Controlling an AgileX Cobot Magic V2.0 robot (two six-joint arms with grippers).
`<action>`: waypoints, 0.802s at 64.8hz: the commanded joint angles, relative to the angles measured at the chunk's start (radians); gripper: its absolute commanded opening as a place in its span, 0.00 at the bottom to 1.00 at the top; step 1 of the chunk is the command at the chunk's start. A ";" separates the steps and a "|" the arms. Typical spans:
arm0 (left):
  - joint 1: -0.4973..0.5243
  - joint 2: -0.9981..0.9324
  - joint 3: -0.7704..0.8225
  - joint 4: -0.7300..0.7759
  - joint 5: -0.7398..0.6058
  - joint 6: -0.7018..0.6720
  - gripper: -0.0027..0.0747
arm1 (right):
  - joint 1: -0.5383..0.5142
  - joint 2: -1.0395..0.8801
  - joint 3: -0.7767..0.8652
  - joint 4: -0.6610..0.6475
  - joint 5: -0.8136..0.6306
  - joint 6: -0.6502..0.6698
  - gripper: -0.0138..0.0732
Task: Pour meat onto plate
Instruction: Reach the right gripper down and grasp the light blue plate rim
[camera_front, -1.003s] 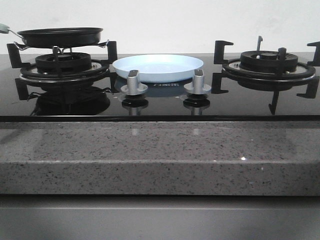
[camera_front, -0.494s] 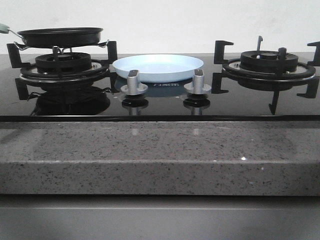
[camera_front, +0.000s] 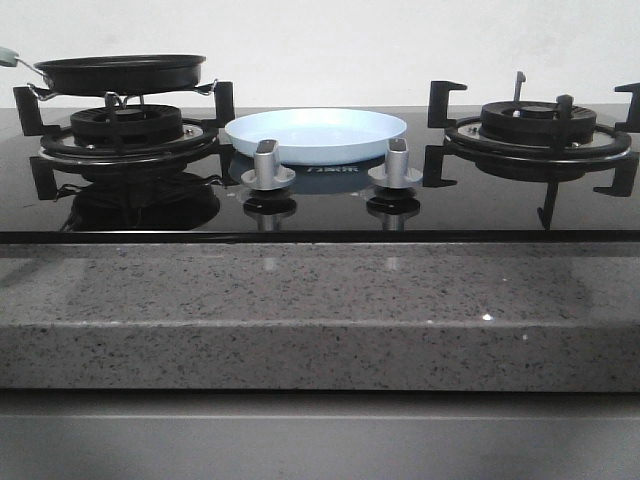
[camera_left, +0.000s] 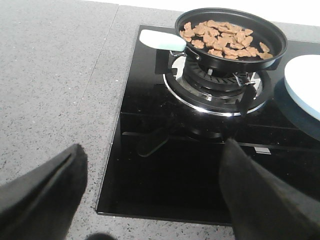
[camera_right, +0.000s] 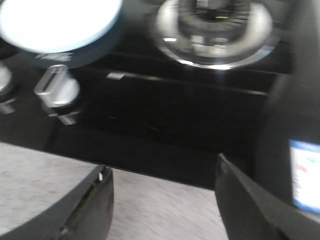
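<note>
The meat (camera_left: 224, 38), a heap of small orange-brown pieces, lies in a black frying pan (camera_left: 231, 50) (camera_front: 120, 72) with a pale handle (camera_left: 159, 39) on the left burner. The pale blue plate (camera_front: 316, 135) (camera_left: 305, 85) (camera_right: 55, 22) rests on the glass hob between the burners. My left gripper (camera_left: 152, 152) is open and empty over the hob's near left corner, well short of the pan. In the blurred right wrist view, my right gripper (camera_right: 162, 167) hangs open and empty over the counter's edge, near the right burner. Neither gripper shows in the front view.
Two silver knobs (camera_front: 268, 165) (camera_front: 396, 162) stand in front of the plate. The right burner (camera_front: 538, 130) (camera_right: 215, 30) has black pan supports and nothing on it. A speckled grey stone counter (camera_front: 300, 300) (camera_left: 50, 75) surrounds the black glass hob (camera_left: 175, 165).
</note>
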 joint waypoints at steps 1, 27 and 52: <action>0.000 0.005 -0.037 -0.007 -0.085 -0.002 0.74 | 0.047 0.059 -0.077 0.018 -0.052 -0.017 0.69; 0.000 0.005 -0.037 -0.007 -0.087 -0.002 0.74 | 0.129 0.478 -0.418 0.019 0.074 -0.018 0.69; 0.000 0.005 -0.037 -0.006 -0.087 -0.002 0.74 | 0.052 0.865 -0.812 0.182 0.253 -0.054 0.69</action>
